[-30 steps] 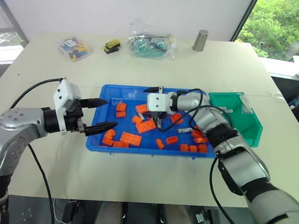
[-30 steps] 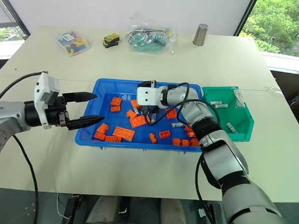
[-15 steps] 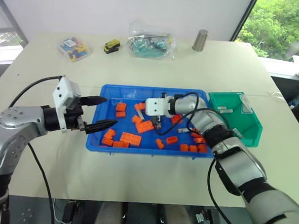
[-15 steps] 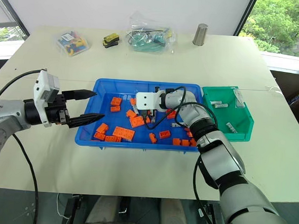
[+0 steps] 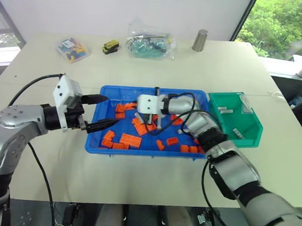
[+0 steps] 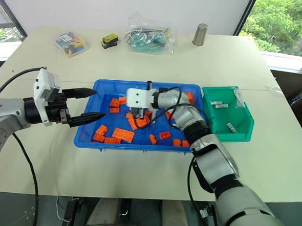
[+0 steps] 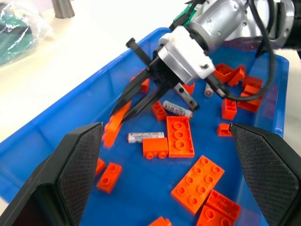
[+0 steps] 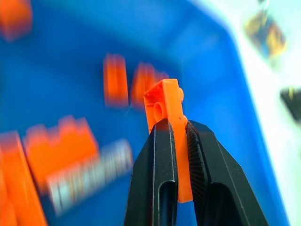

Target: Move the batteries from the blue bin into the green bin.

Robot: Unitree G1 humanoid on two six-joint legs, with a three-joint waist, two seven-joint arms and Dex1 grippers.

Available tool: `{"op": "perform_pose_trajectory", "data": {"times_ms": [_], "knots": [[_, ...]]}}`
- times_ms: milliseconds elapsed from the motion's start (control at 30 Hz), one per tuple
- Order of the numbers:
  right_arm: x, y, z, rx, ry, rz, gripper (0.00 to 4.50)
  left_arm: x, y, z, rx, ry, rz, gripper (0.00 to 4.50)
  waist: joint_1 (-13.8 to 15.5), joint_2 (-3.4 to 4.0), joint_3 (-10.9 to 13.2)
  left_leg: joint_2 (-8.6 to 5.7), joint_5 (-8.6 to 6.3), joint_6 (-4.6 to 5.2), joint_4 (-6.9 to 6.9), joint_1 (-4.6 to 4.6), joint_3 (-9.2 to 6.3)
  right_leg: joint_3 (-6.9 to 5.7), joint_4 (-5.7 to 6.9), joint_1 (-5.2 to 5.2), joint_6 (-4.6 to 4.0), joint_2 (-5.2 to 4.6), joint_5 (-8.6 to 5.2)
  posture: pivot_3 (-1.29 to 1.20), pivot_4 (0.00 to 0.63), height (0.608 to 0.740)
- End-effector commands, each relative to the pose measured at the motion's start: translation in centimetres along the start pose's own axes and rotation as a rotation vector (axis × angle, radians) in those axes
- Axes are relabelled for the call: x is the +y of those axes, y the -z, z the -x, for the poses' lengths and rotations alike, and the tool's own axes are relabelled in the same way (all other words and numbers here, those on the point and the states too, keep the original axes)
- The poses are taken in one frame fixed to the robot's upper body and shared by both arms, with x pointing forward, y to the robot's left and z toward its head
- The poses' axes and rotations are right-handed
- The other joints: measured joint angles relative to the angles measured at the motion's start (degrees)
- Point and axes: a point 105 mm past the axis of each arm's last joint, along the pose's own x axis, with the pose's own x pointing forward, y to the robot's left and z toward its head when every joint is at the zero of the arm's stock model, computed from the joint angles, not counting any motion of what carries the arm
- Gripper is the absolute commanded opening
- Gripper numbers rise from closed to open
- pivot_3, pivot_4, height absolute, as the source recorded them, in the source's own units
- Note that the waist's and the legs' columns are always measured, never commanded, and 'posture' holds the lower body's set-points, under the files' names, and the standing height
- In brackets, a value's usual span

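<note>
while the right gripper [image 8: 181, 136] is squeezing shut, it is pinching a thin orange brick [image 8: 167, 101] between its two black fingers, over the middle of the blue bin [image 5: 113, 147]. just under it two batteries [image 7: 146, 137] are lying on the blue floor among more loose orange bricks [image 5: 131, 140], one beside a small brick and another [image 7: 178, 108] right below the gripper's fingers. the left gripper [image 5: 101, 111] is hanging over the blue bin's left end with its fingers spread wide and nothing in them. off to the right gripper's far side, the green bin [image 5: 250, 132] is sitting right against the blue bin, with a few batteries [image 5: 226, 111] lying in it. everything is sitting on a pale table [image 5: 143, 66]. behind the bins a metal cup [image 5: 199, 40] and a clear bag [image 5: 150, 41] are sitting near the back edge, and green trees [image 5: 279, 23] are showing through a window.
</note>
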Motion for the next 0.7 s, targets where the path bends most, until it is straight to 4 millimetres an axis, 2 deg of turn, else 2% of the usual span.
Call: {"op": "perform_pose_trajectory", "data": {"times_ms": [33,133,200,300,367,467,600,700], "knots": [[-0.2,-3.2,-1.0,-0.098,0.004,-0.021,0.06,-0.1,-0.9,0.0,-0.024,0.004,-0.044,4.50,0.0,0.00,0.0,0.00,0.00,0.00,0.00,0.00,0.00,0.00,0.00,0.00,0.00,0.00,0.00,0.00,0.150,0.739],[0.9,-3.6,-1.6,-0.093,-0.023,-0.043,1.26,-0.1,-0.9,-0.1,-0.027,0.008,-0.045,4.50,0.5,-0.01,0.0,-0.03,0.00,0.00,0.02,0.00,0.00,-0.02,-0.01,0.02,0.00,-0.04,0.00,0.00,0.150,0.739],[1.0,-3.5,-1.6,-0.075,-0.018,-0.048,2.31,0.0,-0.9,-0.2,-0.027,0.010,-0.046,4.50,0.6,-0.04,0.0,-0.06,0.00,-0.01,0.03,-0.01,-0.03,-0.05,-0.01,0.04,0.00,-0.09,0.00,0.00,0.150,0.739],[0.8,-2.5,-0.5,-0.007,-0.007,-0.087,3.77,-0.1,-0.8,-0.3,-0.029,0.013,-0.045,4.50,0.6,-0.05,0.0,-0.09,0.00,-0.01,0.04,-0.02,-0.03,-0.06,-0.02,0.05,0.00,-0.13,0.00,0.00,0.150,0.739],[0.4,-1.8,0.7,0.036,0.008,-0.157,3.77,-0.1,-0.8,-0.4,-0.030,0.016,-0.042,4.50,0.6,-0.05,0.0,-0.08,0.00,-0.01,0.03,-0.02,-0.04,-0.06,-0.02,0.04,0.00,-0.12,0.00,0.00,0.150,0.739],[-0.2,-0.7,2.2,0.119,0.059,-0.355,3.77,-0.2,-0.5,-0.4,-0.026,0.022,-0.036,4.50,0.5,-0.05,0.0,-0.06,0.00,-0.01,0.02,-0.03,-0.04,-0.06,-0.02,0.02,-0.01,-0.11,0.00,0.00,0.150,0.739],[0.5,-0.1,2.6,0.181,0.066,-0.623,3.77,-0.1,-0.4,-0.5,-0.026,0.026,-0.035,4.50,0.3,-0.05,0.0,-0.02,-0.01,-0.01,-0.01,-0.02,-0.04,-0.05,0.00,-0.02,-0.02,-0.06,0.00,0.00,0.150,0.739],[0.7,0.7,2.4,0.231,0.077,-0.733,3.77,-0.1,-0.4,-0.6,-0.029,0.030,-0.036,4.50,0.4,-0.05,0.0,-0.02,-0.01,-0.01,-0.04,-0.03,-0.03,-0.05,-0.01,-0.03,-0.02,-0.05,0.00,0.00,0.150,0.739]]}}
